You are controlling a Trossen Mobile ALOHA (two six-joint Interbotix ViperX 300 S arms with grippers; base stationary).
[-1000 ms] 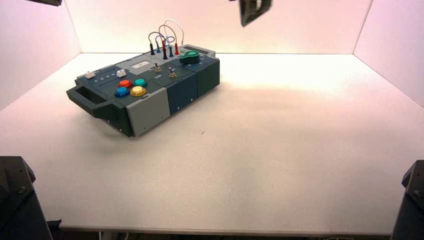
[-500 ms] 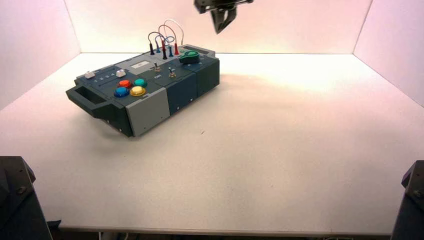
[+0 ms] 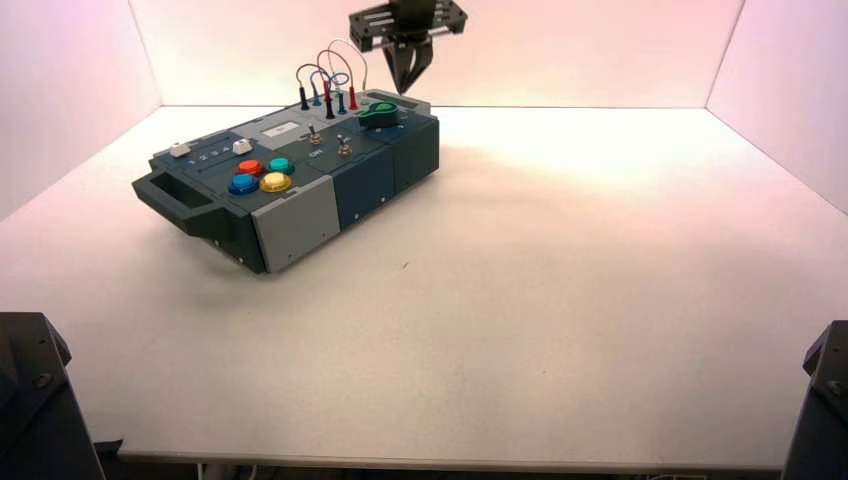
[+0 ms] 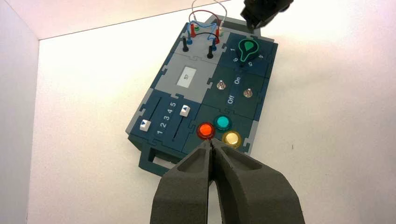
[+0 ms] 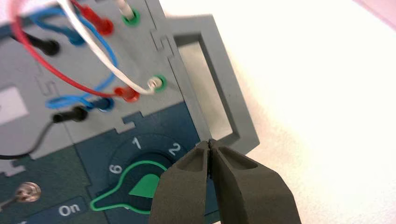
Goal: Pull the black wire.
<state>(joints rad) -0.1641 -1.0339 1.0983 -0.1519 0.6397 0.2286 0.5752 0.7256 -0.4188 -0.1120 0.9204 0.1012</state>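
Observation:
The black wire (image 5: 28, 147) is a thin dark loop, its two slim black plugs (image 5: 70, 114) standing in sockets on the grey panel at the box's far end (image 3: 304, 98). It also shows in the left wrist view as the black wire's plugs (image 4: 209, 52). My right gripper (image 5: 210, 142) is shut and empty. It hangs just above the box's far corner by the green knob (image 3: 378, 114), to the right of the wires and touching none (image 3: 406, 82). My left gripper (image 4: 212, 143) is shut, high over the button end.
Red, blue and white leads (image 5: 70, 79) loop over the same sockets beside the black one. The box (image 3: 300, 215) also carries two toggle switches (image 4: 221, 85) lettered On and Off, two sliders (image 4: 185, 110), several round buttons (image 4: 204, 130) and a grey end handle (image 5: 233, 107).
My right gripper has come down and leftward from the top of the high view to just above the knob end of the box. The box and wires have not moved.

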